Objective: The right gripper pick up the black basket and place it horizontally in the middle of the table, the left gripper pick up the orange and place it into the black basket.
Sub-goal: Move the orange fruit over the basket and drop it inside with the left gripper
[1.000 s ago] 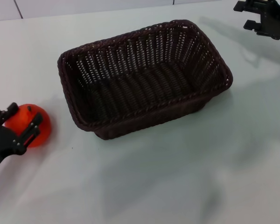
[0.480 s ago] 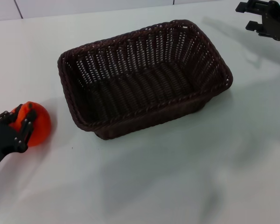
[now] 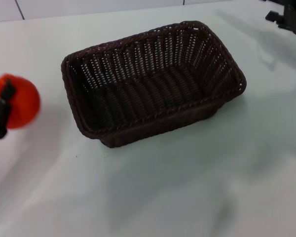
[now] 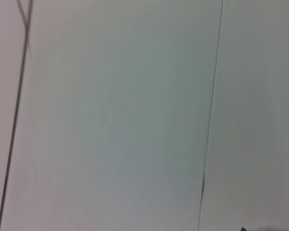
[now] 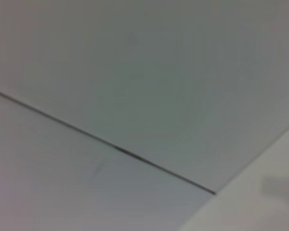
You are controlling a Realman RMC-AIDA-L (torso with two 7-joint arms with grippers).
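Orange fruit: one orange (image 3: 18, 101), round and bright, at the far left of the head view, blurred at its edges; it looks lifted off the table, though its underside is hard to read.
Left gripper: the left gripper (image 3: 0, 111) is cut off by the left edge of the head view. Only a dark finger (image 3: 2, 102) and a dark block beneath it show, lying across the orange's left side, so the fingers are closed around the fruit. The rest of the arm is out of frame.
Black basket: one black basket (image 3: 153, 84), woven, rectangular, standing upright in the middle of the table, its long side running across and slightly angled. Nothing lies inside it; the woven floor and openwork walls show fully. It is well apart from the orange.
Table: one white table (image 3: 187, 182), with soft grey shadows beside the basket.
Right gripper: the right gripper (image 3: 286, 17) sits at the top right corner of the head view, far from the basket, mostly cropped; its fingers are apart.
Left wrist view: pale surfaces crossed by two thin dark seams; none of the task's things show.
Right wrist view: pale panels with one dark seam running diagonally; no gripper or object shows.
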